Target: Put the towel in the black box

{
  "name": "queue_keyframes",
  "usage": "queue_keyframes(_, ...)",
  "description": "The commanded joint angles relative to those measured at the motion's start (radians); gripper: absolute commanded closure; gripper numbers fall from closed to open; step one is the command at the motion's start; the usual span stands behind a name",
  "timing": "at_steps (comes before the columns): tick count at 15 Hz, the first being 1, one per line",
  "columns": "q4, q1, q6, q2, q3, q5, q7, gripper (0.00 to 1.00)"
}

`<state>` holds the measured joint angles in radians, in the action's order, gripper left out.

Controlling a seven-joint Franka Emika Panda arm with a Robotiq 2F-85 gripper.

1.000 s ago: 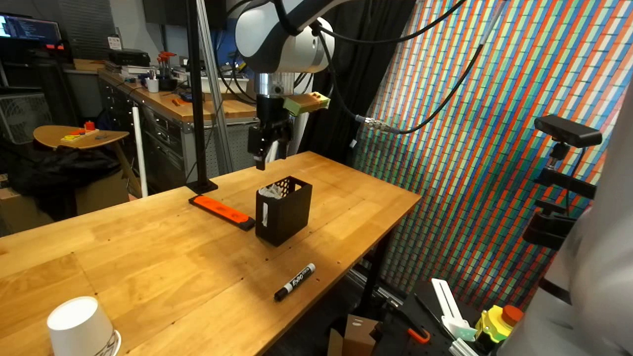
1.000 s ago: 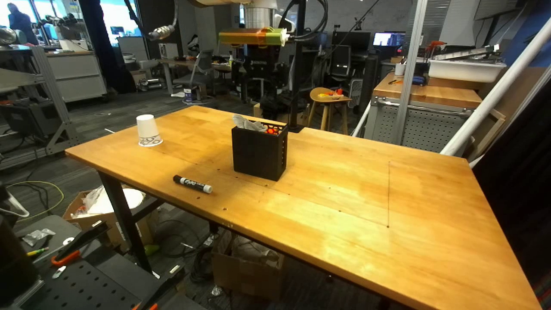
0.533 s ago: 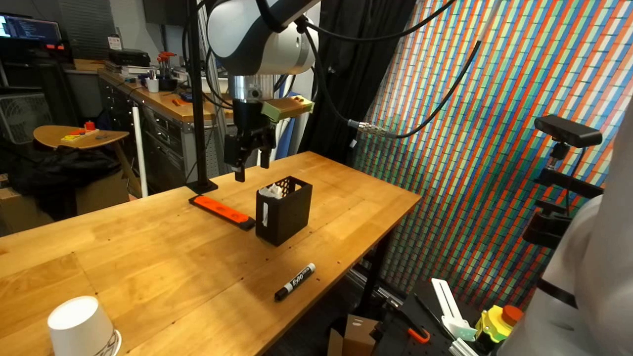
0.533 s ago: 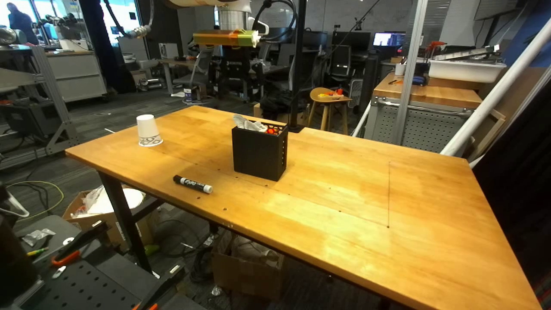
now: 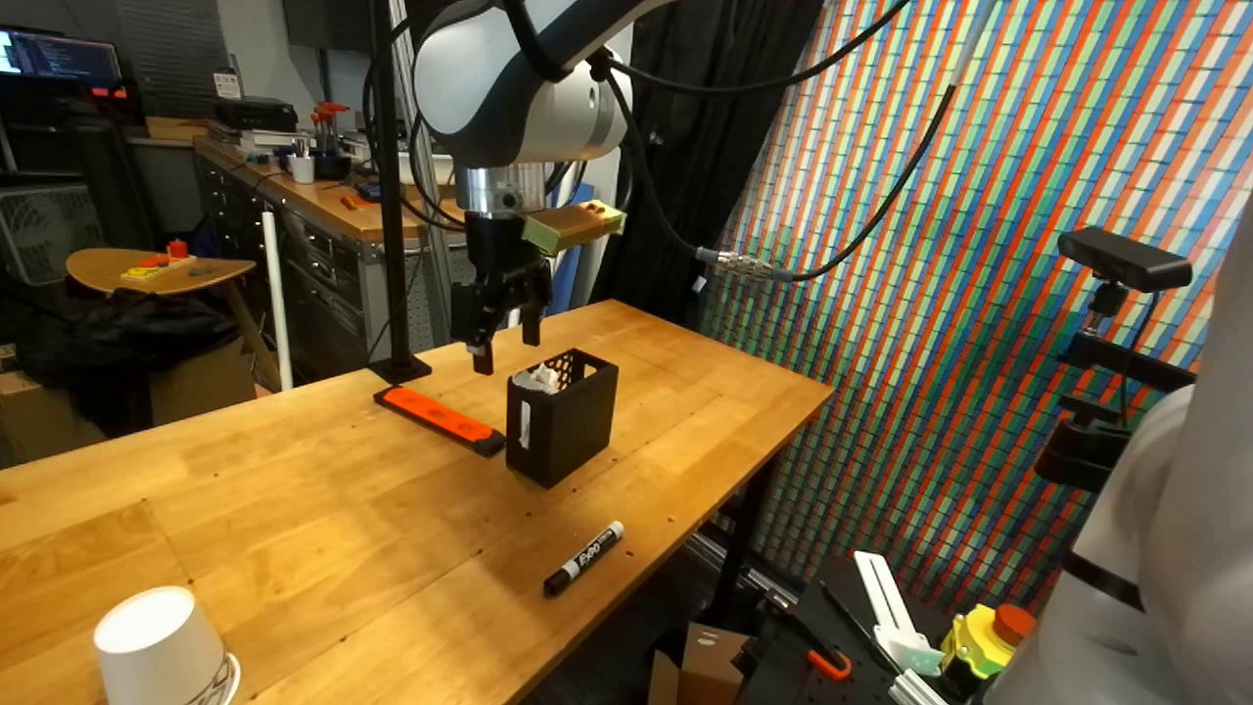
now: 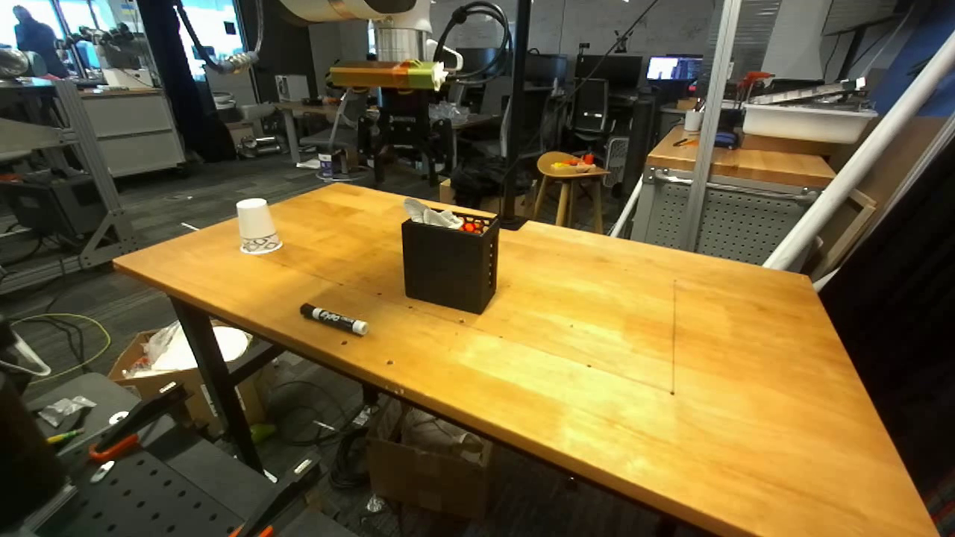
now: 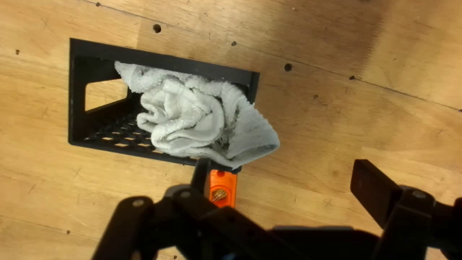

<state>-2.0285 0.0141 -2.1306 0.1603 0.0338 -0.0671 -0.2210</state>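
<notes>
The black box (image 5: 563,431) stands upright on the wooden table. The whitish-grey towel (image 7: 187,115) lies crumpled inside the box, filling much of its opening. One fold hangs over the rim at one end. The towel also shows at the top of the box in both exterior views (image 5: 535,379) (image 6: 433,215). My gripper (image 5: 507,354) is open and empty, above the table beside the towel end of the box. In the wrist view the gripper (image 7: 281,166) has its jaws wide apart. One finger (image 7: 200,177) overlaps the box's near edge there; the other is over bare wood.
A flat black bar with an orange top (image 5: 436,413) lies against or close to the box. A black post (image 5: 390,225) rises from the table's far edge. A black marker (image 6: 333,319) and an upside-down white cup (image 6: 256,224) are on the table.
My gripper has moved left in both exterior views and come down a little in the last half second. It stays open. The box and the towel have stayed in place.
</notes>
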Motion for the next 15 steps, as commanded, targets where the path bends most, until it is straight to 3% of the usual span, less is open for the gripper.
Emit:
queue_keyframes(1, -0.014, 0.0, -0.019, -0.022, -0.006, -0.039, -0.001, 0.0)
queue_keyframes(15, -0.021, -0.013, -0.03, 0.013, -0.014, -0.044, -0.039, 0.0)
